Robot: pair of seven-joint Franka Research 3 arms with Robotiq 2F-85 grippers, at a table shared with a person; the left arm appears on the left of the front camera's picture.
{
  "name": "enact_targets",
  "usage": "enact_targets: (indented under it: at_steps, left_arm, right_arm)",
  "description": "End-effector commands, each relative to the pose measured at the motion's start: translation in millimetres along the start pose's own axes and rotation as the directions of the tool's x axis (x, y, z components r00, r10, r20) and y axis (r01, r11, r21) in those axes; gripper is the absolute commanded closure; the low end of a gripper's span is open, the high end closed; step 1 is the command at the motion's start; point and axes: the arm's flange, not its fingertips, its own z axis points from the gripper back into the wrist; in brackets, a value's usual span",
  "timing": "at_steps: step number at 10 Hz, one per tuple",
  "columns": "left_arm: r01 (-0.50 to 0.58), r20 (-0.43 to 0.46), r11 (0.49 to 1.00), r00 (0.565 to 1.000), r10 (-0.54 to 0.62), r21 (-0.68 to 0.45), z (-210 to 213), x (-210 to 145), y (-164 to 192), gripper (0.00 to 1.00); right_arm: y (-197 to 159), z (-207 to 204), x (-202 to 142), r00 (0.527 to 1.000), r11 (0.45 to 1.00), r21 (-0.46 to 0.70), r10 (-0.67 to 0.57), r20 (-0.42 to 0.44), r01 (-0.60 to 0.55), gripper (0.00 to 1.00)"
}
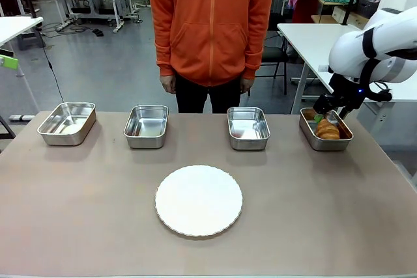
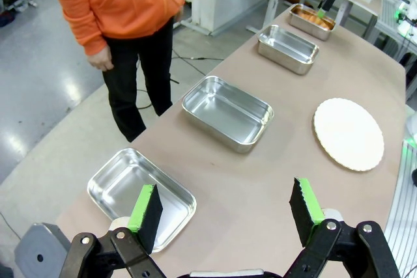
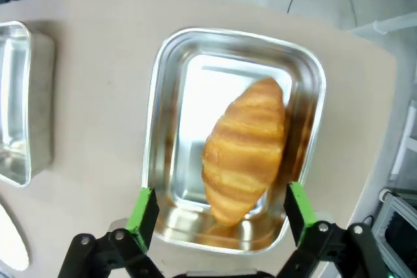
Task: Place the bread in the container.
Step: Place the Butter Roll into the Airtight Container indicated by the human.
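Note:
The golden-brown bread (image 3: 247, 148) lies inside the rightmost steel container (image 3: 171, 102), slanted across its floor. In the front view the bread (image 1: 328, 129) rests in that container (image 1: 311, 136) at the table's far right. My right gripper (image 3: 221, 208) hovers open just above the tray, its green pads (image 3: 143, 208) standing either side of the bread's near end without touching it; from the front the right gripper (image 1: 328, 114) sits over the tray's back edge. My left gripper (image 2: 225, 208) is open and holds nothing, high above the table's left end.
Three more steel trays (image 1: 67, 122) (image 1: 146, 125) (image 1: 248, 127) line the far side, all without bread. A round white plate (image 1: 199, 200) lies mid-table. A person in an orange hoodie (image 1: 212, 24) stands behind the far edge, hands at their sides.

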Motion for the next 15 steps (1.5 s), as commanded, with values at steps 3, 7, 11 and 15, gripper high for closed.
enact_targets:
  at_steps: [3,7,11,15]
  left_arm:
    - [0.016,0.010,1.000,1.000,-0.016,-0.006,0,1,-2,0.00]
    - [0.016,0.010,1.000,1.000,-0.016,-0.006,0,1,-2,0.00]
    - [0.016,0.010,1.000,1.000,-0.016,-0.006,0,1,-2,0.00]
    - [0.016,0.010,1.000,1.000,-0.016,-0.006,0,1,-2,0.00]
  right_arm:
    - [34,76,-97,0.970,0.992,-0.012,-0.121,0.212,0.126,0.00]
    - [29,83,-93,0.978,0.994,-0.017,-0.105,0.182,0.110,0.00]
    - [29,83,-93,0.978,0.994,-0.017,-0.105,0.182,0.110,0.00]
    - [84,85,-166,0.971,0.985,-0.032,-0.163,0.175,0.171,0.00]
